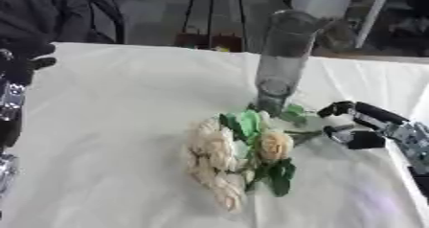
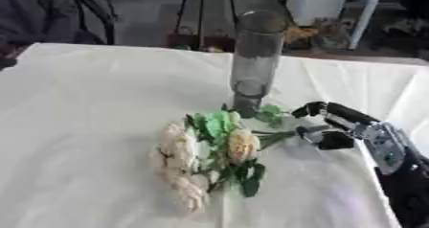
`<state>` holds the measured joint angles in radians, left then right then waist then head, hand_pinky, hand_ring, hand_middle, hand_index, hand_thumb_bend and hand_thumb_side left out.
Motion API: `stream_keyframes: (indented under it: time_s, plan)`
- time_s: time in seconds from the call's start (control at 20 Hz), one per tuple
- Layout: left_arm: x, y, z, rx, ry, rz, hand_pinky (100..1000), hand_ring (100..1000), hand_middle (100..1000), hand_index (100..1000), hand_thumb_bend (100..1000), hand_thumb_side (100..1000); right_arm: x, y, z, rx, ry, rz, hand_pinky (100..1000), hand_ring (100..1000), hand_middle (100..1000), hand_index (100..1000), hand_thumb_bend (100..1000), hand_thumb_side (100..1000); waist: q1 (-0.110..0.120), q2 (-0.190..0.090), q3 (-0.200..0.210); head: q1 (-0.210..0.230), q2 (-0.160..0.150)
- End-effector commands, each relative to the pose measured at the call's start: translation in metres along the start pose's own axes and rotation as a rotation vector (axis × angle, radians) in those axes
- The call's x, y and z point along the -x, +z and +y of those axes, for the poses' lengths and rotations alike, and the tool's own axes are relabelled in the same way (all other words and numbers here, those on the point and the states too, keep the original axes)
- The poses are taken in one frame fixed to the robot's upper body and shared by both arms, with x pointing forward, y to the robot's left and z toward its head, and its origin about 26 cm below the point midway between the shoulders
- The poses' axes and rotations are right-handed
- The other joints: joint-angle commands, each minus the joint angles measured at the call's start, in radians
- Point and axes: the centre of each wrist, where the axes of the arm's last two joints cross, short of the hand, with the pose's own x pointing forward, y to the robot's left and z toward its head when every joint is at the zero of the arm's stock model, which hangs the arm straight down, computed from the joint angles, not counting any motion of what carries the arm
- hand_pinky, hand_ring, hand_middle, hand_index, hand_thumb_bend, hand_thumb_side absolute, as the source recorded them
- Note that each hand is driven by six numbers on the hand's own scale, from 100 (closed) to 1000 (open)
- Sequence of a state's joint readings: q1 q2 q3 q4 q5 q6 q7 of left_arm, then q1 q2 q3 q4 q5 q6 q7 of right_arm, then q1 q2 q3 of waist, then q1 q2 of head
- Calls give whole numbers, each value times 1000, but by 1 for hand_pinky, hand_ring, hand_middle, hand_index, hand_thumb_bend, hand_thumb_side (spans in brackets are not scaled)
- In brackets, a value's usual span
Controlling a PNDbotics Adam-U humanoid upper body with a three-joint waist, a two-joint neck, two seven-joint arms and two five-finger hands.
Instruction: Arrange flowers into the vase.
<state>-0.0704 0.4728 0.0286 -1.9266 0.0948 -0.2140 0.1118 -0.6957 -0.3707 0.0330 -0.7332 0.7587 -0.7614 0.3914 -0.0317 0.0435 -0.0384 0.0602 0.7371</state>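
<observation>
Flowers (image 1: pixel 231 162) are lying flat on the white tablecloth (image 1: pixel 109 126), roughly mid-table and a bit toward your near edge. It's a small bunch of cream blooms with green leaves, heads pointing left and a bit toward you and the stem end pointing right toward your right hand. The vase is a tall clear glass cylinder standing upright just behind the bunch, and the topmost leaves sit right at its base; can't tell if they actually touch it.

Your right hand (image 2: pixel 335 126) comes in from the right edge and sits just beside the stem end of the bunch. Its fingers are curled with the thumb underneath, sort of a pinch shape, and a thin green stem runs toward that gap, but you can't really make out whether it's gripped or just close.

Your left hand (image 1: pixel 21 59) shows at the far left edge in the left eye view, well apart from the flowers. Just a dark shape, so no telling what its fingers are doing.
</observation>
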Motion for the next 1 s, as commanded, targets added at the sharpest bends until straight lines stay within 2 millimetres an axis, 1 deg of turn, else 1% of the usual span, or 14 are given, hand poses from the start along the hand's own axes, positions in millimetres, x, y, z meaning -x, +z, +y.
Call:
stream_keyframes:
  time_s: [0.05,1.0]
  plan:
    - [-5,-5,1,8,-10,-24,802,803,762,748,473,759,-1,-2,-15,-121,94,-120,841,839,762,878,172,550,2,-7,1,3,-4]
    - [-5,-5,1,9,-9,-22,803,802,762,748,471,760,-6,-10,-4,-171,102,-142,840,837,761,877,179,546,1,-6,7,4,-2]
